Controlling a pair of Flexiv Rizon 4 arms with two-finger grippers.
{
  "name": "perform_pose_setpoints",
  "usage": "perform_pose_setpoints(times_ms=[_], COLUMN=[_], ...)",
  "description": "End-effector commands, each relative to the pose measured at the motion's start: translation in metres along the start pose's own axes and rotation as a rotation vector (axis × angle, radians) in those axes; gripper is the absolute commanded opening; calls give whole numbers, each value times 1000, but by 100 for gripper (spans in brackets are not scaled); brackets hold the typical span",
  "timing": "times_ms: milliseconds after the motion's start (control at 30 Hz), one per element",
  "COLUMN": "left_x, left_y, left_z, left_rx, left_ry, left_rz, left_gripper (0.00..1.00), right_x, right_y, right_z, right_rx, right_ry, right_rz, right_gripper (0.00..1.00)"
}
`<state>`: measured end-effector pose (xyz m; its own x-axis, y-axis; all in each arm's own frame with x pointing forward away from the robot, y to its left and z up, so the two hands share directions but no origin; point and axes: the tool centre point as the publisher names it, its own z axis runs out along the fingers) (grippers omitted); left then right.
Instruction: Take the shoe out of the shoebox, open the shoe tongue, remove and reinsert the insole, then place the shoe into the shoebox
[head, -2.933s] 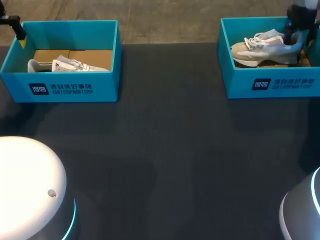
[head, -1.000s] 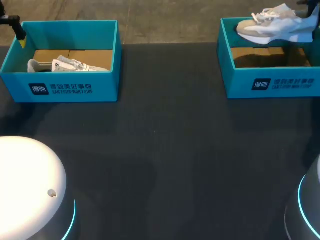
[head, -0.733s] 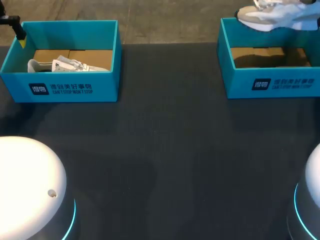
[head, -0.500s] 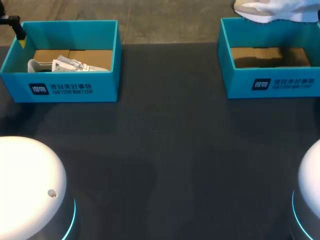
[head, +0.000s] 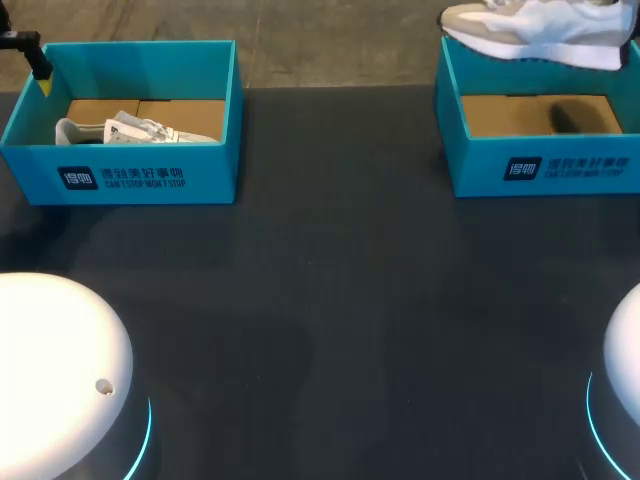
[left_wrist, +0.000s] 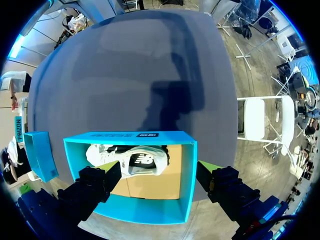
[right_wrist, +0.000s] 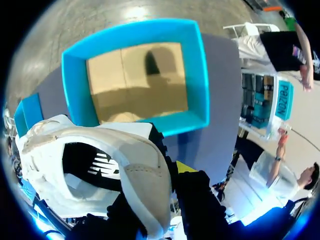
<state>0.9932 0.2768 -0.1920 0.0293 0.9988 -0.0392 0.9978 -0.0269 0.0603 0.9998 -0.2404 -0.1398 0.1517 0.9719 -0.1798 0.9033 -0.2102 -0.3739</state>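
A beige and white sneaker (head: 530, 25) hangs above the far rim of the right teal shoebox (head: 545, 165), whose cardboard floor is bare. In the right wrist view my right gripper (right_wrist: 167, 177) is shut on the sneaker (right_wrist: 100, 165) at its heel collar, high over that shoebox (right_wrist: 199, 75). A second white shoe (head: 135, 130) lies in the left teal shoebox (head: 130, 175). My left gripper (left_wrist: 157, 172) stands open above this box (left_wrist: 145, 212), its fingers wide on either side of the shoe (left_wrist: 132, 160) without touching it.
The dark tabletop (head: 330, 300) stretches between and in front of the two boxes. The white rounded bases of my arms sit at the front left (head: 60, 370) and front right (head: 625, 400) corners.
The right gripper has lifted the sneaker out of the right shoebox, then carried it up and a little to the left. The left arm and its box have not moved.
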Motion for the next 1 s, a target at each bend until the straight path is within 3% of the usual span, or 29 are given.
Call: perform_pose_setpoints(times_ms=[33, 467, 633, 1000], left_x=[0, 0, 0, 0], left_y=[-1, -1, -1, -1], left_z=[0, 0, 0, 0], left_rx=[-2, -2, -2, -2], left_ry=[2, 2, 2, 2], left_rz=[0, 0, 0, 0], left_gripper=[100, 100, 100, 100], right_x=[15, 48, 60, 88], right_y=[-69, -124, -136, -148], right_z=[18, 35, 40, 60], right_rx=[-519, -635, -684, -686], right_ry=[14, 27, 14, 56], right_rz=[16, 95, 118, 121], right_gripper=[0, 0, 0, 0])
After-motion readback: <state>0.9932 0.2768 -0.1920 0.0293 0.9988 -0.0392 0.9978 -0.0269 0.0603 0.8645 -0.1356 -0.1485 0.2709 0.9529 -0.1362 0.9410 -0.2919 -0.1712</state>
